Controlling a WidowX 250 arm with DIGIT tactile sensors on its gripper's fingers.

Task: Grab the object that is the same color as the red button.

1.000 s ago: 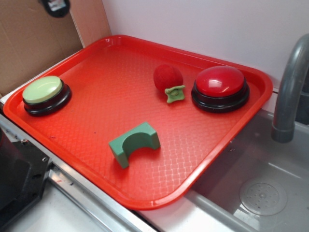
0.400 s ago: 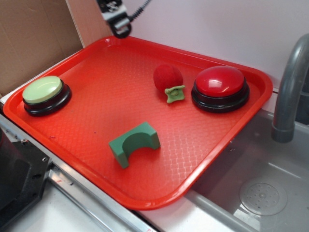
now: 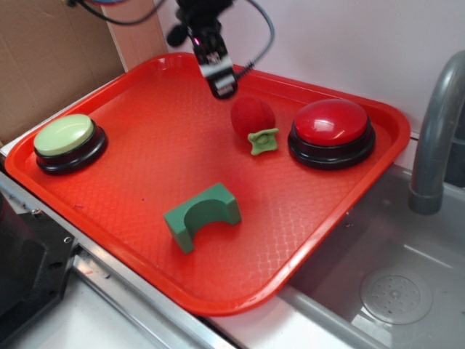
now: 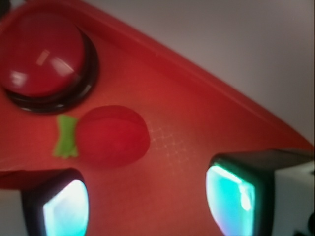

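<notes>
The red tray (image 3: pixel 145 160) fills the table beside the sink (image 3: pixel 378 283). The red button (image 3: pixel 331 122) sits at its far right corner, the small red ball (image 3: pixel 252 115) just left of it. The end effector (image 3: pixel 221 86) hangs above the far edge, fingers (image 4: pixel 64 209) apart, holding nothing.

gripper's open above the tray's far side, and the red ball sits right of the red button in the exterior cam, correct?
Not quite. In the exterior view the red ball sits left of the red button, not right of it, with its green leaf piece in front. The rest holds: the gripper is open above the far side of the tray, clear of the ball.
</notes>
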